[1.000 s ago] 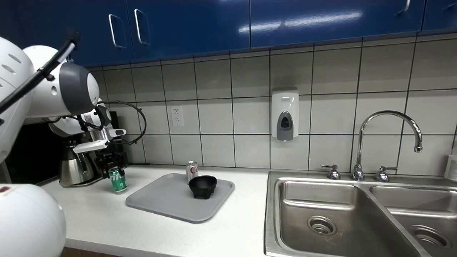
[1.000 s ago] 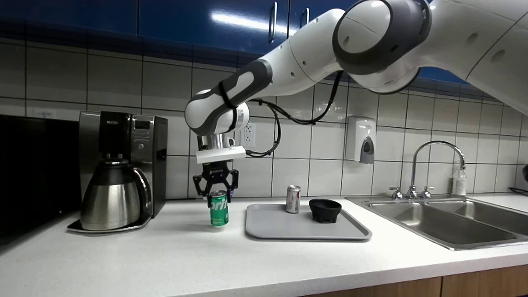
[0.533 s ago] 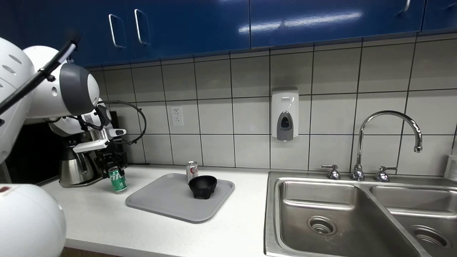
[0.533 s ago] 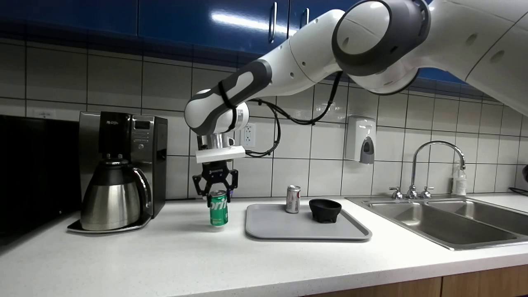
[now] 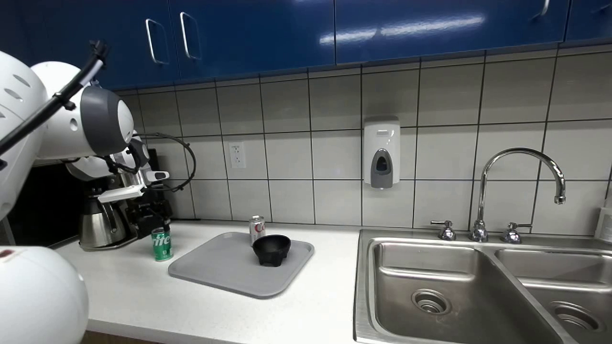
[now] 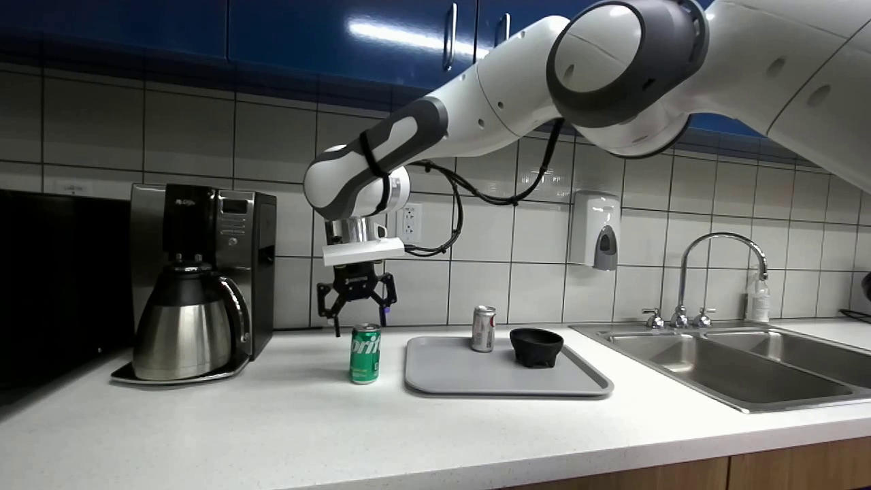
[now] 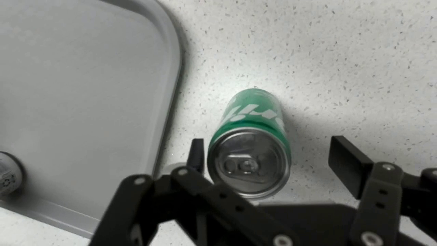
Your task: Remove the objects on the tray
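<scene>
The green can [image 6: 365, 355] stands upright on the counter, just off the short side of the grey tray [image 6: 449, 374]. My gripper [image 6: 360, 322] is open above it. In the wrist view the can's silver lid [image 7: 249, 164] lies between the spread fingers [image 7: 348, 167], close to one fingertip and with a wide gap to the opposite one. On the tray are a small black bowl [image 6: 537, 348] and a slim silver can [image 6: 483, 330] with red lettering, both upright. The wrist view shows only a part of that silver can [image 7: 9, 174], at the picture's edge.
A coffee maker [image 6: 262, 272] with its steel pot [image 6: 184, 333] stands beyond the green can, on the side away from the tray. The steel sink [image 5: 430, 277] lies past the tray's far side. Tiled wall [image 5: 291, 200] runs behind the counter.
The fingers have opened and let go of the green can. It was gripped at its top and leaning; now it stands straight, slightly lower, on the counter. The arm has barely moved.
</scene>
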